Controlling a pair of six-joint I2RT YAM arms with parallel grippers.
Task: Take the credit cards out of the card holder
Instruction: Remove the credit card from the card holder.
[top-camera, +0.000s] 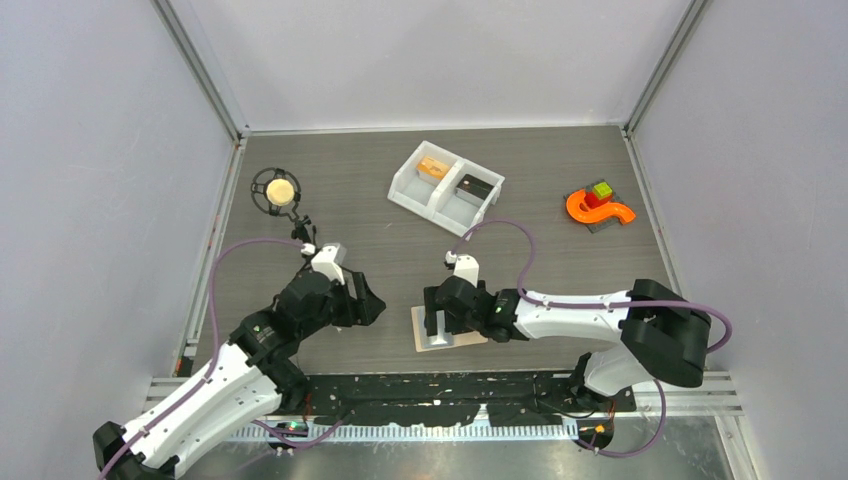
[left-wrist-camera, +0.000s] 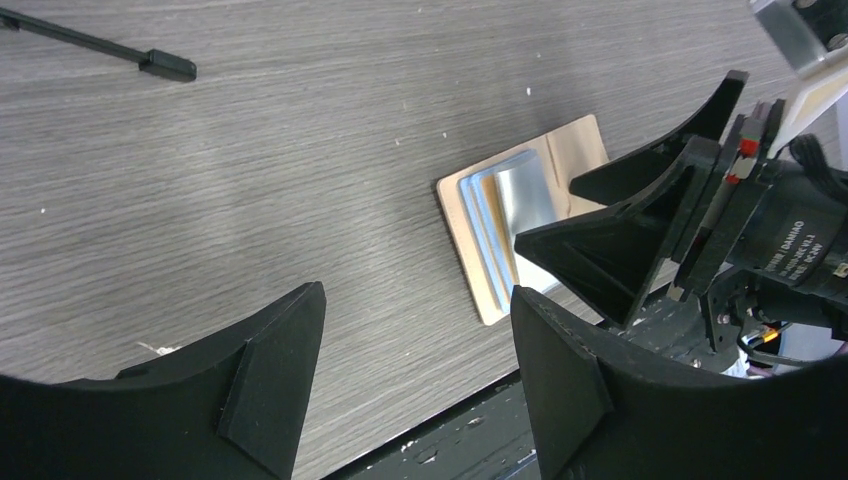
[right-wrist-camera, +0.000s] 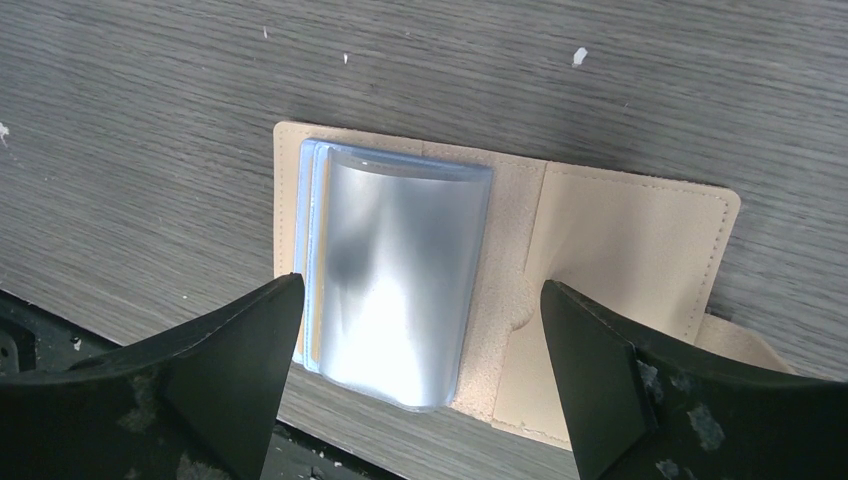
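The beige card holder (top-camera: 452, 336) lies open flat near the table's front edge. In the right wrist view (right-wrist-camera: 610, 250) its clear light-blue sleeves (right-wrist-camera: 400, 270) bulge upward; I cannot tell whether a card is inside them. My right gripper (top-camera: 440, 322) hovers open just above it, fingers straddling the sleeves (right-wrist-camera: 420, 330). My left gripper (top-camera: 366, 306) is open and empty, a little left of the holder (left-wrist-camera: 505, 225). An orange-tan card (top-camera: 433, 168) and a dark card (top-camera: 474, 187) lie in the white bin's two compartments.
The white two-compartment bin (top-camera: 412, 190) stands at the back centre. An orange curved piece with red and green blocks (top-camera: 598, 206) lies at the back right. A black ring stand holding a cream ball (top-camera: 278, 190) is at the back left. The table's front edge is just in front of the holder.
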